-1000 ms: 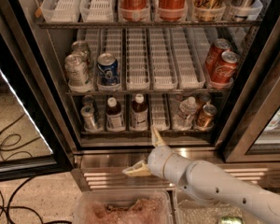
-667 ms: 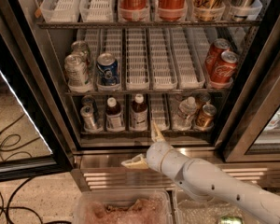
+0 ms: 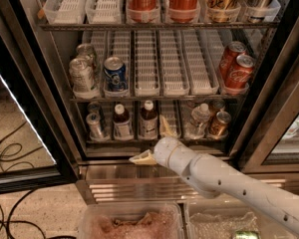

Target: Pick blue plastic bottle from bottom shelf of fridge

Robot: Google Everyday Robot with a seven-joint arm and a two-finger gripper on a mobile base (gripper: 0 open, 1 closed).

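Observation:
The fridge (image 3: 65,133) stands open in the camera view. On its bottom shelf (image 3: 154,139), the blue plastic bottle (image 3: 148,119) is a small brown bottle with a white cap and whitish label, standing upright. Its twin (image 3: 122,121) stands just to the left. My gripper (image 3: 154,142) is open in front of the shelf edge, just below and right of the blue plastic bottle. One finger (image 3: 166,125) points up into the lane right of the bottle. The other (image 3: 142,158) points left below the shelf. It holds nothing.
A clear water bottle (image 3: 198,118), a gold can (image 3: 220,123) and silver cans (image 3: 95,124) share the bottom shelf. Cans stand at both sides of the rack above (image 3: 114,72). A steel grille (image 3: 119,185) lies below, two plastic bins (image 3: 129,222) stand in front, and cables (image 3: 10,218) lie on the floor to the left.
My gripper has moved up and a little left, closer to the bottom shelf, its upper finger now reaching into the lane beside the bottle. The bottles have not moved.

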